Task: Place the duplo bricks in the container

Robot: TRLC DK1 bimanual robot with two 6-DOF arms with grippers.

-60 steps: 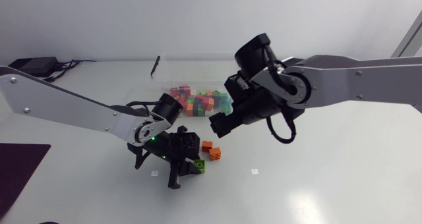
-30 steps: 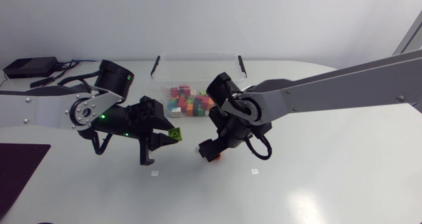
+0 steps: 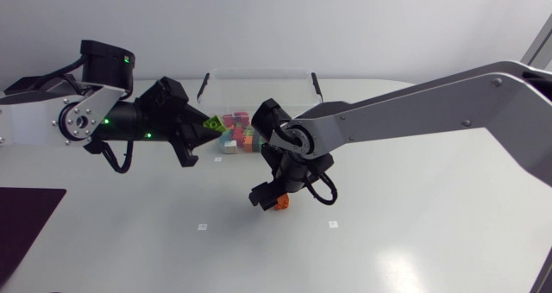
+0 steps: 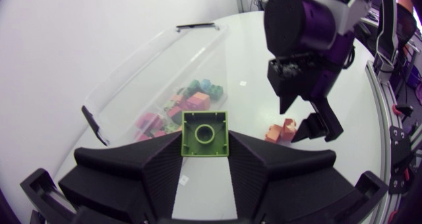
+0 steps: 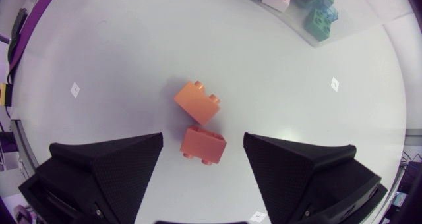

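Note:
My left gripper [image 3: 200, 131] is shut on a green duplo brick [image 3: 211, 123], held in the air just left of the clear container [image 3: 259, 79]. In the left wrist view the green brick [image 4: 205, 133] sits between the fingers, stud hollow facing the camera, with the container [image 4: 158, 53] and its coloured bricks [image 4: 188, 102] ahead. My right gripper [image 3: 267, 198] is low over two orange bricks [image 3: 279, 203] in front of the container. From the right wrist, the darker orange brick [image 5: 203, 143] lies between the open fingers [image 5: 105, 168] without touching them. The lighter one [image 5: 198, 102] lies just ahead.
Several coloured bricks [image 3: 246, 136] lie in the container. A corner of the container with green bricks [image 5: 316, 13] shows ahead of the right gripper. Small white markers [image 3: 202, 227] dot the table in front. A dark mat [image 3: 21, 211] lies at the front left edge.
My left arm has lifted the green brick off the table and carried it back and left, up beside the container. My right gripper has come down to the orange bricks.

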